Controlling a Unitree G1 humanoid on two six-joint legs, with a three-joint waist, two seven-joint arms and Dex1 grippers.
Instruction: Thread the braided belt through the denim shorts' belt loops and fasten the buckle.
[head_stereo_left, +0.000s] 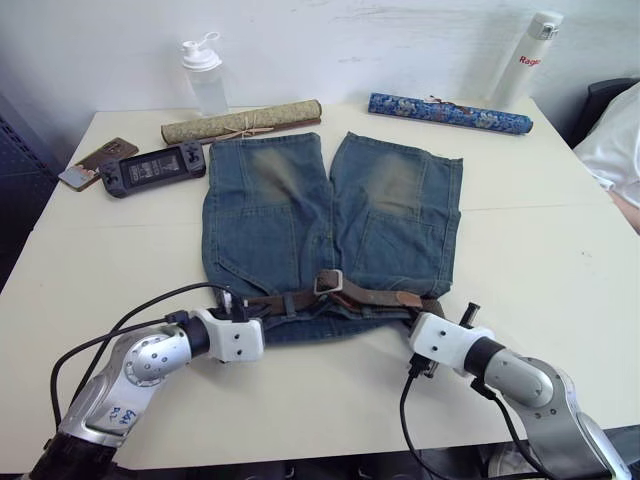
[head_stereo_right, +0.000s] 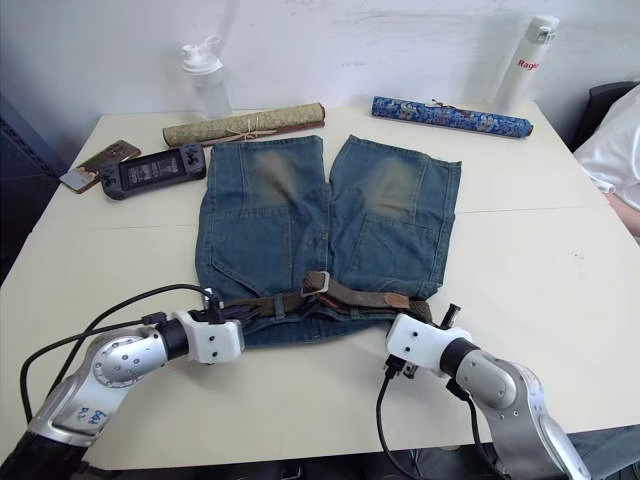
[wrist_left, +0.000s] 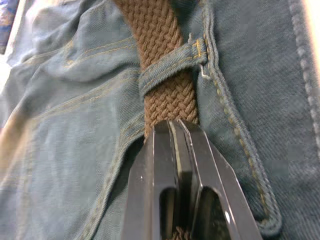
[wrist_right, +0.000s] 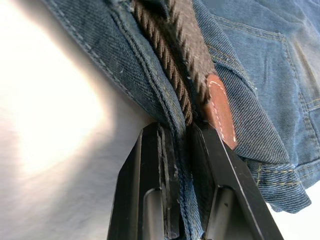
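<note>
Already spread flat across the white table (head_stereo_left: 560, 260), waistband nearest the robot: the denim shorts (head_stereo_left: 330, 220), legs pointing away. Lay along that waistband, long axis running side to side between the two arms: the braided belt (head_stereo_left: 300, 298), fed under at least one of the belt loops (wrist_left: 170, 67) on the left. Sat near the waistband's middle, about as near to one arm as the other: the buckle (head_stereo_left: 328, 282), with the tan leather tip (head_stereo_left: 408, 298) lying to its right, close to the right arm. Was closed on the woven strap just short of that loop: the left gripper (wrist_left: 176, 131). Was clamped on the waistband edge, belt and tan tip lying just beside the fingers: the right gripper (wrist_right: 176, 132). Looked threaded; fastening probably not yet done.
</note>
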